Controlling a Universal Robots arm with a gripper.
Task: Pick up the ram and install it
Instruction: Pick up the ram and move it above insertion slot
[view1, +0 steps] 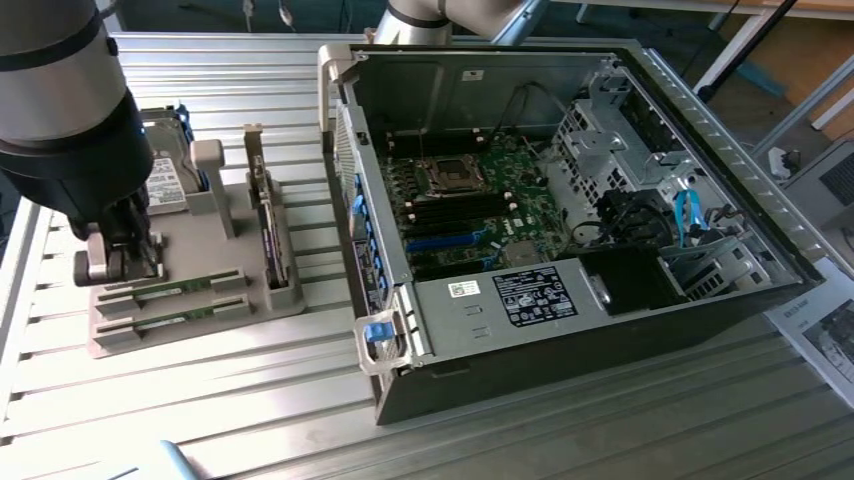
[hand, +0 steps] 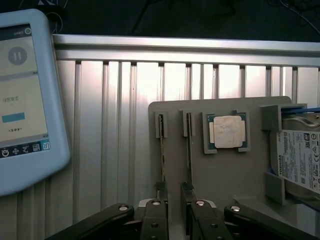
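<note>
Two ram sticks stand on edge in the slots of a grey fixture (view1: 200, 255). They show as thin green strips in the exterior view, ram (view1: 176, 291) and a second one (view1: 174, 319). In the wrist view they are narrow edges, ram (hand: 162, 150) and its neighbour (hand: 189, 150). My gripper (view1: 120, 262) hangs low over the fixture's end at the exterior view's left. In the wrist view the gripper (hand: 174, 200) is open by a narrow gap, with one fingertip over the end of each stick and nothing between them.
The fixture also carries a square silver processor (hand: 227, 132), a hard drive (hand: 300, 160) and an upright card (view1: 274, 240). A pale blue tablet (hand: 25, 100) lies beside it. The open computer case (view1: 721, 150) with its motherboard (view1: 467, 205) sits at the exterior view's right.
</note>
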